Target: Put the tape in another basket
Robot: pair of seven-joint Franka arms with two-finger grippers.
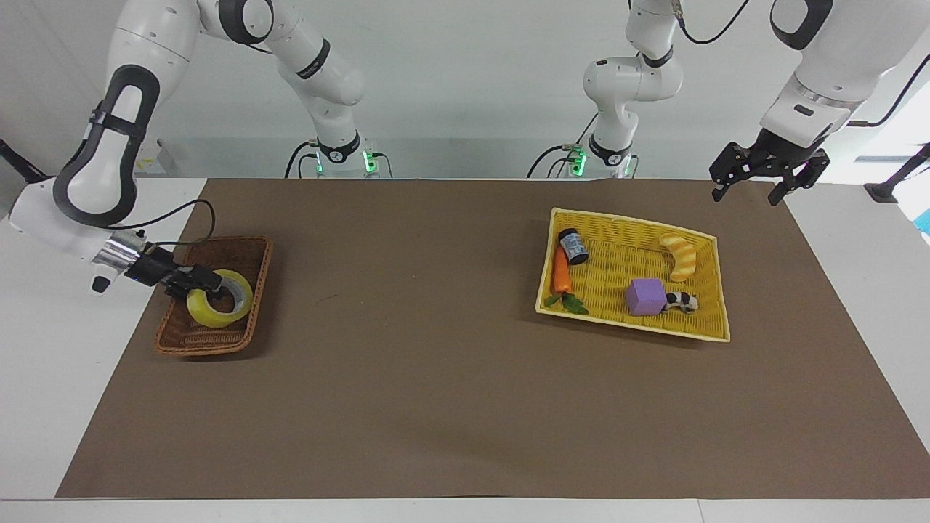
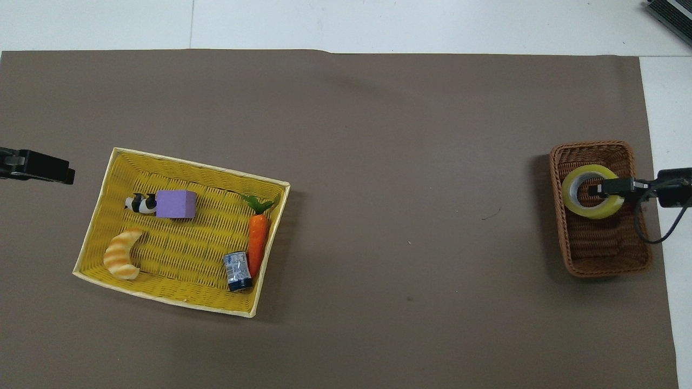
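Observation:
The yellow tape (image 1: 207, 317) roll lies tilted in the dark-brown wicker basket (image 1: 211, 341) at the right arm's end of the table. My right gripper (image 1: 211, 284) is opening on the roll's wall, one finger inside the ring, low in the basket. In the overhead view the tape (image 2: 592, 212) sits in the half of the basket (image 2: 605, 254) that is farther from the robots, with the right gripper (image 2: 597, 190) on it. My left gripper (image 1: 748, 190) is open and empty, raised over the mat's edge beside the yellow tray; its tip shows in the overhead view (image 2: 59, 172).
A flat yellow woven tray (image 1: 632, 330) toward the left arm's end holds a striped croissant toy (image 1: 681, 256), a purple block (image 1: 645, 296), a carrot (image 1: 561, 270), a small can (image 1: 574, 245) and a cow toy (image 1: 681, 300). Brown mat (image 1: 421, 327) lies between the baskets.

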